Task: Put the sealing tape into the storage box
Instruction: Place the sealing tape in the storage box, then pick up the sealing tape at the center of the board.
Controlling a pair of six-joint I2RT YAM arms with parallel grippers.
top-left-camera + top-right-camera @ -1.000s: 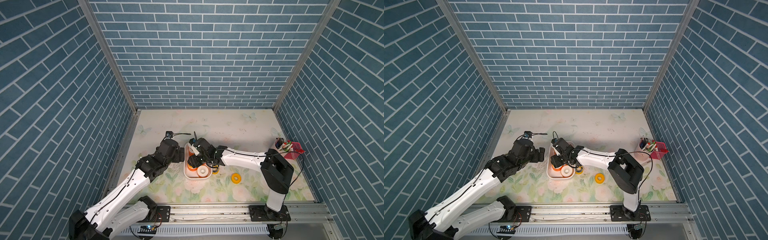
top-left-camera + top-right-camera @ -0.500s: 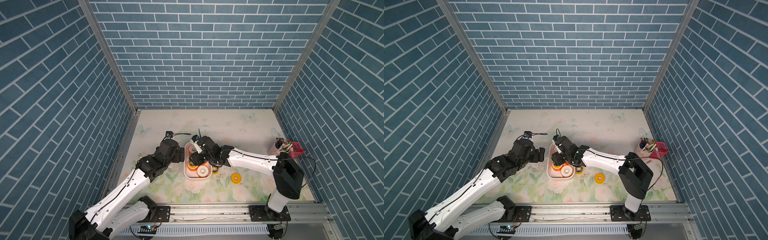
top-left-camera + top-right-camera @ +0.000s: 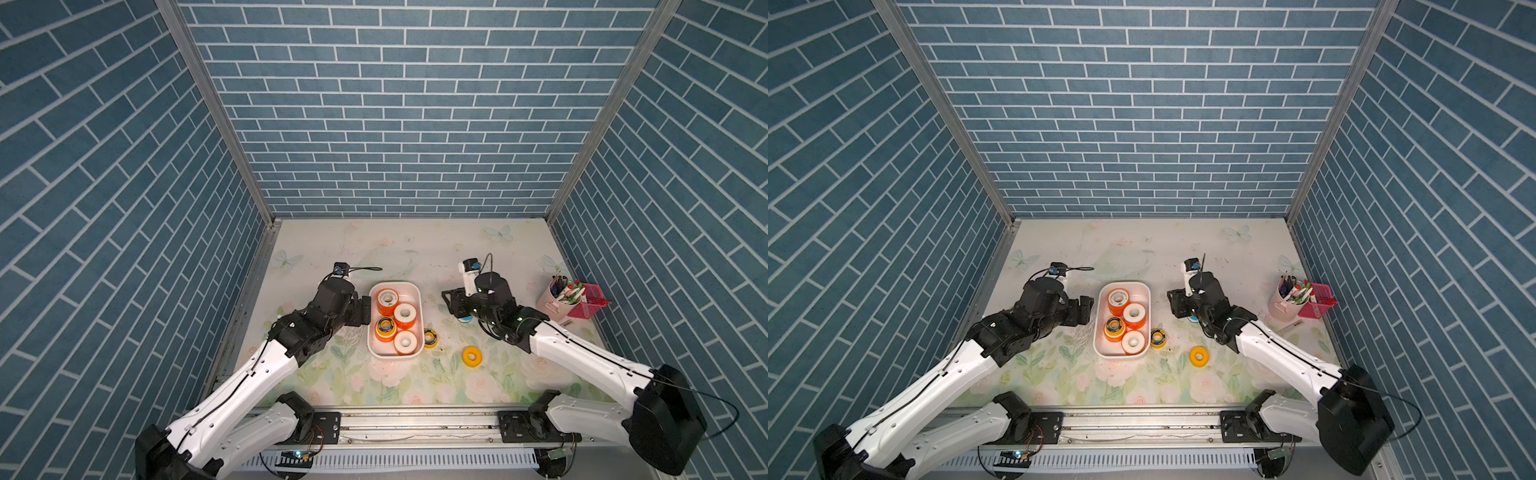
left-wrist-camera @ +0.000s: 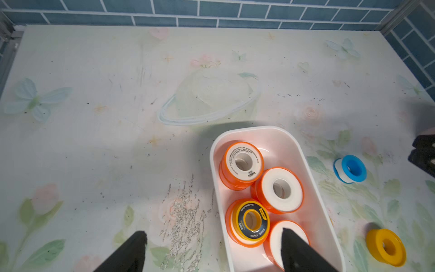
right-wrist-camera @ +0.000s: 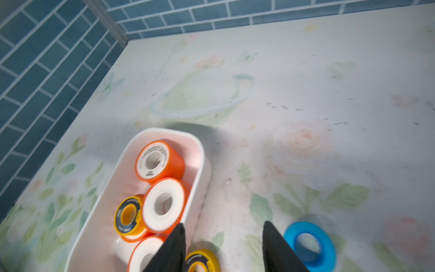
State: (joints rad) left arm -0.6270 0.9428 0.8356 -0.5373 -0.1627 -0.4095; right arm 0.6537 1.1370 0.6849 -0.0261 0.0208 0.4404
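- Count, sealing tape (image 3: pixel 405 315): four orange rolls (image 4: pixel 279 189), two yellow-black rolls (image 4: pixel 253 220), one blue roll (image 5: pixel 309 245), one yellow roll (image 3: pixel 472 356).
- storage box (image 3: pixel 395 283), one wall between left gripper (image 4: pixel 213 232) fingers: all four orange rolls, one yellow-black atop an orange.
- left gripper: spread wide, empty.
- right gripper (image 5: pixel 223 223): jaws apart, empty; blue roll just outside one finger, second yellow-black roll (image 5: pixel 200 261) by the other.
- pen cup (image 3: pixel 548 305), well off: pens.

White links (image 3: pixel 266 365), blk joints (image 3: pixel 332 297), blk cables (image 3: pixel 368 269)
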